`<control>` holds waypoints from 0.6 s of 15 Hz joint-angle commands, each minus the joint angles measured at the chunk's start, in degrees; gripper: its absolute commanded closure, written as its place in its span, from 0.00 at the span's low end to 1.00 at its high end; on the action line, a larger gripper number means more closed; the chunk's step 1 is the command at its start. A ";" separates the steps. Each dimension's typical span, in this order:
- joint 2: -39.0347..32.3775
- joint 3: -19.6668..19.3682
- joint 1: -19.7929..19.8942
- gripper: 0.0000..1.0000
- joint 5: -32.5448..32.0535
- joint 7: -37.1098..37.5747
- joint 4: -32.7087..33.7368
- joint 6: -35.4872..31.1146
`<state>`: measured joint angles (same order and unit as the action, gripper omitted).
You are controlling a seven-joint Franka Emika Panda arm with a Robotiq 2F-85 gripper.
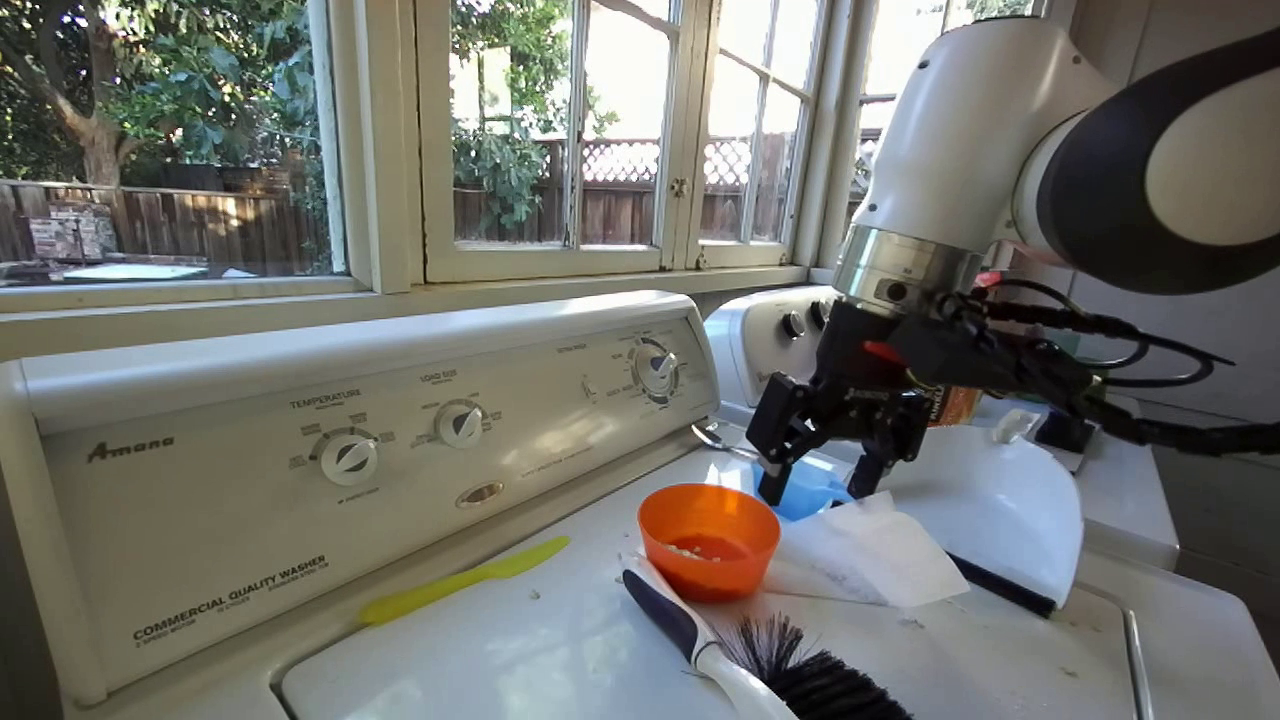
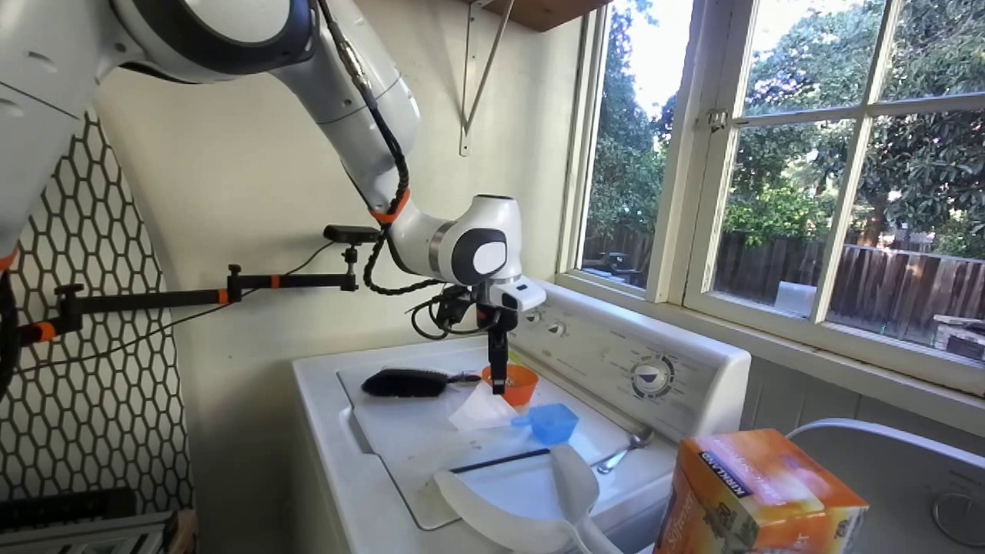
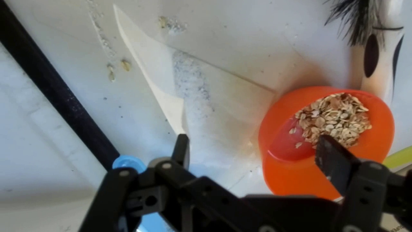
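Observation:
My gripper (image 3: 254,141) stands open and points down, with nothing held between its fingers. An orange bowl (image 3: 296,177) with oat flakes (image 3: 338,119) inside is nearest; in the wrist view one fingertip overlaps it, and I cannot tell whether they touch. In an exterior view the gripper (image 1: 816,487) hangs just above and beside the bowl (image 1: 710,550). A sheet of translucent white paper (image 3: 222,96) with fine crumbs lies under the gap between the fingers. Partly hidden behind the gripper is a blue scoop (image 1: 808,492), seen whole in an exterior view as a blue cup (image 2: 554,423) with a handle.
On the white washer lid a black-bristled brush (image 2: 408,382) lies by the bowl. There are also a white dustpan (image 1: 990,510) with a black lip, a yellow-green knife (image 1: 470,578) and a metal spoon (image 2: 623,448). The control panel (image 1: 400,480) rises behind; an orange box (image 2: 762,492) stands near.

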<state>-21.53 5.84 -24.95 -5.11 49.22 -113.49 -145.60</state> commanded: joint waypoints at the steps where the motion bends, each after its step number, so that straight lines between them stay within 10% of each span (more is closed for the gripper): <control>1: 1.82 -0.94 -0.84 0.00 -2.76 4.18 -3.22 -1.85; 9: 0.90 0.27 -0.40 0.00 -1.97 6.12 -6.26 -2.94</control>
<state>-21.07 5.91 -25.10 -6.51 53.58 -117.27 -146.25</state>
